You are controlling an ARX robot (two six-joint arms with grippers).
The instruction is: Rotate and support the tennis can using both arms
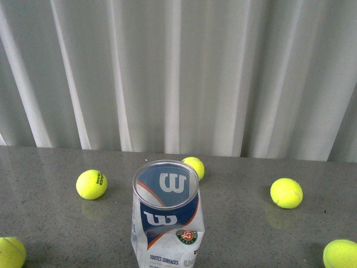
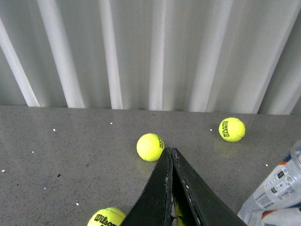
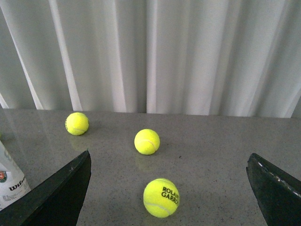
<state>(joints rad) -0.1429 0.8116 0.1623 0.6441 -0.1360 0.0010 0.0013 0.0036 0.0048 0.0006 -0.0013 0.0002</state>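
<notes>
Your tennis can (image 1: 166, 220) stands upright, empty: light, thin-walled, slick, tippy. Left gripper (image 2: 170, 157) pinched closed, right gripper (image 3: 169, 188) spread wide. Squeeze the label midway, gently, from both sides.

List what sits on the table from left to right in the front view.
Ball cut off at the left edge → ball with dark lettering → tennis can → ball on the right → ball at the right edge. The ball behind the can overlaps it, so it is left out.

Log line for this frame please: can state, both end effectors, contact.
tennis can: upright on table, open, empty | left end effector: shut, holding nothing | right end effector: open, holding nothing | contact with can: none visible
</notes>
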